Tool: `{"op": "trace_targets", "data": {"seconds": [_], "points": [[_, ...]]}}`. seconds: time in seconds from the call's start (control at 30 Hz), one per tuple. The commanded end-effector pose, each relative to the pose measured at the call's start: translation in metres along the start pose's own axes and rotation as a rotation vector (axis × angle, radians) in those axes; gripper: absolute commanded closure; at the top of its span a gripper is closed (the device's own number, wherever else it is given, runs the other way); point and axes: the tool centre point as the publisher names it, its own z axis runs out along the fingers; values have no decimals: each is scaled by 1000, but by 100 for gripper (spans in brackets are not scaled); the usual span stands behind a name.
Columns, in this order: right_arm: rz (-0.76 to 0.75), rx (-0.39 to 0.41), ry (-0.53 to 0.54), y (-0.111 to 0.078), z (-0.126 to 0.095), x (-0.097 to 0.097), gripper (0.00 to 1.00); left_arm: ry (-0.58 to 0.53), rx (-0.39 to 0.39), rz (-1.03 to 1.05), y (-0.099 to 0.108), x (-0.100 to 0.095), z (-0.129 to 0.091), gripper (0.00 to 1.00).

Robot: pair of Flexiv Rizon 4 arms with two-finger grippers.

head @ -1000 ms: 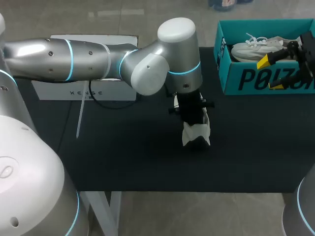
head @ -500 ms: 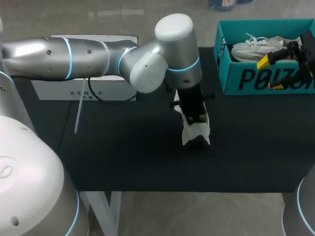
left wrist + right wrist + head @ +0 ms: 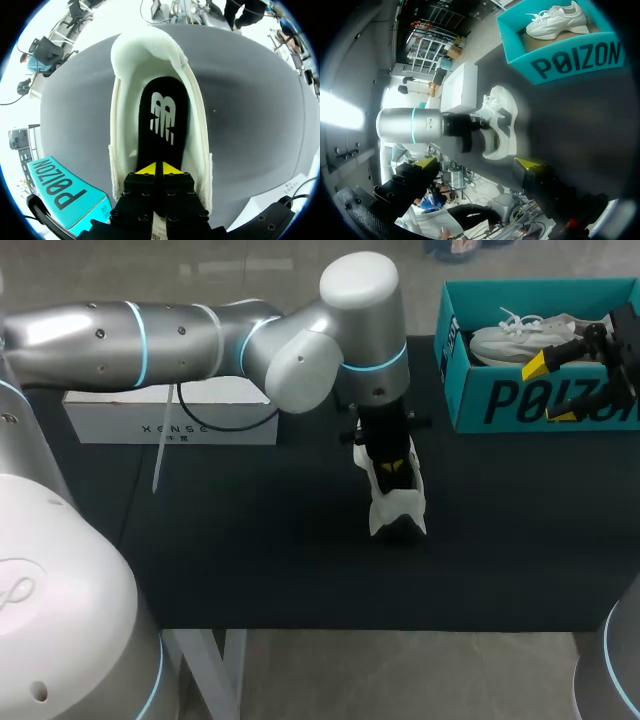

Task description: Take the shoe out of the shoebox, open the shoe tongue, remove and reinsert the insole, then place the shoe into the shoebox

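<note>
The black worktop (image 3: 250,540) has a white shoe (image 3: 398,512) standing upright on it nearest the front edge, roughly in the middle, out of the box. The left arm (image 3: 150,335) comes in across the worktop from the left and drops its tool (image 3: 392,468) straight down into the shoe's opening. From the left wrist, the left tool (image 3: 160,169) has its yellow tips pressed together with hardly a line between them, sitting on the black insole (image 3: 162,115), which lies flat inside the shoe (image 3: 122,125); I can't tell whether they pinch anything. Behind and to the left lies a white box (image 3: 170,425) with a black cable (image 3: 225,425) looped over its front and a thin white strip (image 3: 160,465) leaning off it onto the worktop. Over at the far right corner the right tool (image 3: 548,390) hangs with its fingers spread wide, holding nothing, in front of the teal shoebox (image 3: 500,400). A second shoe (image 3: 520,335), white with laces, lies inside that shoebox. The right wrist view takes in the right tool (image 3: 475,162), wide open above the worktop, with the shoe (image 3: 507,135) and left arm (image 3: 410,127) ahead of it and the shoebox (image 3: 575,60) beyond.
</note>
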Motion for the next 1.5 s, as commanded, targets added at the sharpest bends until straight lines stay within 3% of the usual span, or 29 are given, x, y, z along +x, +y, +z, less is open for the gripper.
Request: {"op": "trace_targets", "data": {"seconds": [0.03, 0.07, 0.1, 0.7, 1.17, 1.2, 1.23, 1.33, 1.37, 1.5], "points": [[1, 0, -2, 0, 0, 0, 0, 12, -13, -6, 3, 0, -1, 20], [1, 0, -2, 0, 0, 0, 0, 14, -19, -8, 4, 1, -1, 5], [1, 0, -2, 0, 0, 0, 0, 14, -22, -9, 4, 1, -1, 0], [1, 0, -2, 0, 0, 0, 0, 49, -36, -21, 9, 4, -25, 0], [1, 0, -2, 0, 0, 0, 0, 62, -105, -60, 34, 5, -44, 0], [1, 0, -2, 0, 0, 0, 0, 56, -119, -64, 36, 5, -46, 2], [1, 0, -2, 0, 0, 0, 0, 51, -125, -67, 39, 4, -48, 11], [1, 0, -2, 0, 0, 0, 0, 36, -137, -71, 42, 3, -54, 85], [1, 0, -2, 0, 0, 0, 0, 31, -135, -73, 43, 3, -56, 100], [1, 0, -2, 0, 0, 0, 0, 20, -127, -67, 40, 5, -59, 100]]}}
